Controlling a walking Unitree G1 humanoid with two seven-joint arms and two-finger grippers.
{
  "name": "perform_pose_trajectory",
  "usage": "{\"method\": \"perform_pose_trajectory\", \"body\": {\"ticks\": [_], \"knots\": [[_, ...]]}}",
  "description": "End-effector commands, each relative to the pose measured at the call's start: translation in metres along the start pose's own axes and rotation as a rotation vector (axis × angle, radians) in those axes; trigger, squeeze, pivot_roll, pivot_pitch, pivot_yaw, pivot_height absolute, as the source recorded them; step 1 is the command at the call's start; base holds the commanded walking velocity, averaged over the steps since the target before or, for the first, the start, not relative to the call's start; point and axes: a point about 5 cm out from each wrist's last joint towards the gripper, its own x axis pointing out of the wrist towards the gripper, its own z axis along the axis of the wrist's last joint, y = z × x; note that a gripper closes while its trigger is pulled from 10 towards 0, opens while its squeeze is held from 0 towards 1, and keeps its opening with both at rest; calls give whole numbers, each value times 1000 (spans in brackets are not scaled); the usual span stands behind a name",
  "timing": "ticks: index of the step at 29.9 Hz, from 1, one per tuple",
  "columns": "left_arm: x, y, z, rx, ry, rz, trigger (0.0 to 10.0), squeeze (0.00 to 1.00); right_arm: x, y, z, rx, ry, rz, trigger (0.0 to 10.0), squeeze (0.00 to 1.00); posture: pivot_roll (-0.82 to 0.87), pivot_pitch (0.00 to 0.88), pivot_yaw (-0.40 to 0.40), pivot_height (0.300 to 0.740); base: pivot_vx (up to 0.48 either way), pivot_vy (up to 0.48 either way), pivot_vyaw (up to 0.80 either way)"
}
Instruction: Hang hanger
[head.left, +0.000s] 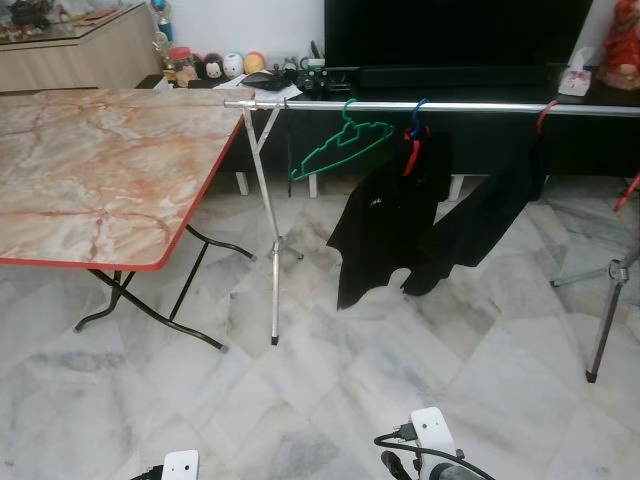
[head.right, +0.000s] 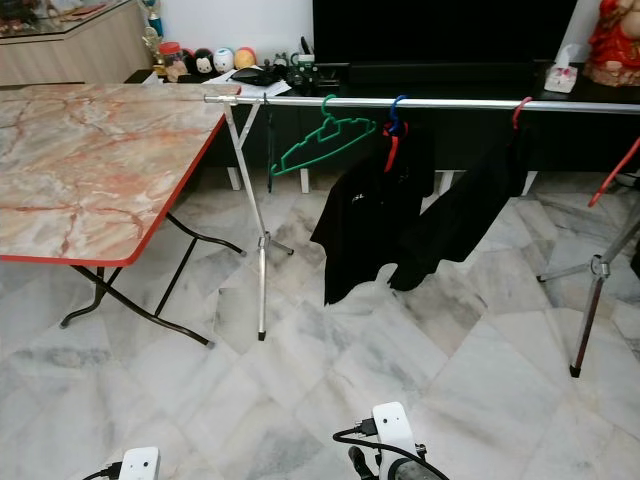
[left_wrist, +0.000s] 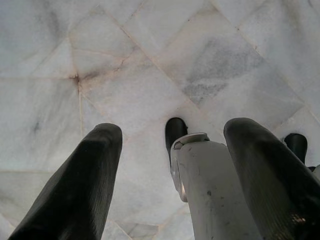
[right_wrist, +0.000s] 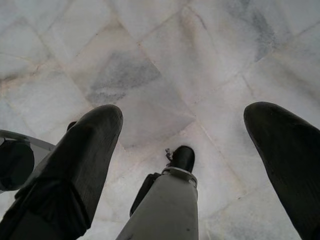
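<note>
Hanger, the green one, hangs tilted on the rail near its left end, empty, just left of a black garment on a blue and red hanger. A second black garment hangs farther right under a red hook. I see the rail run level across the room from the table corner toward the right edge of my view, carried by a thin tripod leg on the left and another stand on the right.

My left gripper hangs low, pointing at the marble floor, fingers spread apart and holding nothing. My right gripper points down at the floor too, fingers wide apart, also empty. The robot's legs and black feet show between the fingers in both wrist views.

The marble table with its red edge fills the left side, its far right corner touching or just beside the rail's left end; I cannot tell which. Its folding legs splay out onto the floor. Between the table legs and the right stand lies a broad stretch of open tile in front of me. Behind the rail sits a dark TV console.
</note>
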Motion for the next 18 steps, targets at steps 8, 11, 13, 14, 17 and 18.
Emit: {"method": "perform_pose_trajectory", "body": {"ticks": [8,11,13,14,17,18], "knots": [[1,-1,3,-16,-15,1,10000,0,0,-1,1,43,-29,-26,10000,0,-127,0,50,740,0,0,0],[0,-1,3,-25,-16,-6,10000,0,0,-2,1,51,-30,-41,10000,0,-124,0,48,740,0,0,0],[0,1,2,-26,-14,-6,10000,0,0,-2,1,60,-29,-51,10000,0,-124,0,48,740,0,0,-609],[0,2,2,-23,-11,-6,10000,0,0,-2,1,60,-28,-53,10000,0,-124,0,48,740,0,0,-738],[0,6,1,-24,-8,-5,10000,0,0,-3,1,54,-31,-62,10000,0,-124,0,48,740,180,0,-388],[0,6,1,-24,-8,-5,10000,0,0,-3,1,54,-31,-62,10000,0,-124,0,48,740,277,0,0]]}}
